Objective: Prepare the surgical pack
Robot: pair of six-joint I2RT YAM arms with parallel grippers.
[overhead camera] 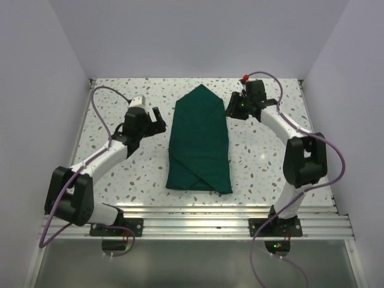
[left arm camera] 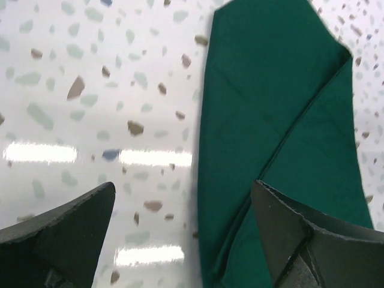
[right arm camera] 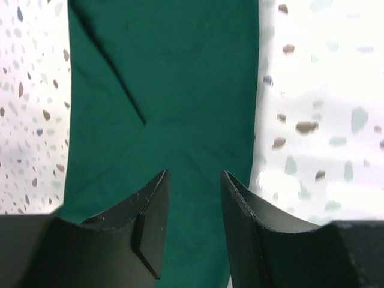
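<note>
The surgical pack [overhead camera: 199,144] is a dark green fabric bundle, folded long with a pointed far end, lying in the middle of the speckled table. It also shows in the left wrist view [left arm camera: 270,132] and the right wrist view [right arm camera: 162,90]. My left gripper [overhead camera: 158,120] is open and empty, just left of the pack's far half; its fingers are short of the pack's left edge [left arm camera: 183,192]. My right gripper [overhead camera: 231,108] is open and empty, just right of the pack's far end, hovering above the fabric [right arm camera: 193,180].
White walls close in the table on three sides. An aluminium rail [overhead camera: 198,219] runs along the near edge by the arm bases. Bare speckled tabletop [overhead camera: 264,168] lies on both sides of the pack.
</note>
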